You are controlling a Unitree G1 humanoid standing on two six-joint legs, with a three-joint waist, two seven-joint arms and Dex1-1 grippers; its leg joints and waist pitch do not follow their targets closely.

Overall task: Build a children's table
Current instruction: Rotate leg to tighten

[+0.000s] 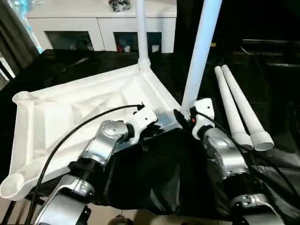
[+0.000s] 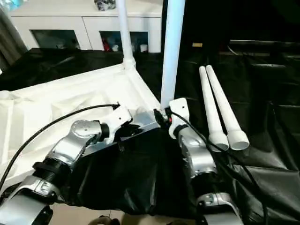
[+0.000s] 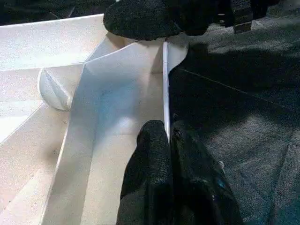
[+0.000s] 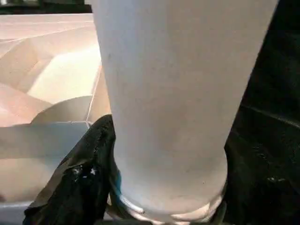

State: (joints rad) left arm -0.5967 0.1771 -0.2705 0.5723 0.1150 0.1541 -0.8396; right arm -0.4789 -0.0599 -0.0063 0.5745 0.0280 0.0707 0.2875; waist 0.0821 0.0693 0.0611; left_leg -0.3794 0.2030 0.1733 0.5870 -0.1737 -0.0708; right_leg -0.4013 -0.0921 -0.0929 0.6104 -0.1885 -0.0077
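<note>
Leg (image 1: pixel 202 51) stands nearly upright in my right end effector (image 1: pixel 187 116), pinched low, its foot seemingly just over the tabletop's (image 1: pixel 70 117) near corner socket. My left end effector (image 3: pixel 168 154) clamps the rim there.

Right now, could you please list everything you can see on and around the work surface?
Tabletop: one, white, lying underside up on the black cloth, ribs and round corner sockets showing.
Fitted leg: one, white, standing upright in the far corner socket.
Held leg: one, white, near-upright at the near right corner of the tabletop.
Loose legs: two, white, lying side by side on the cloth to the right.
Black cloth: one, covering the work surface.
Cabinet: one, white with glass doors, behind the work surface.
Left pincer: black fingers pinched on the thin edge of the tabletop.
Right pincer: black fingers closed around the base of the held leg.
</note>
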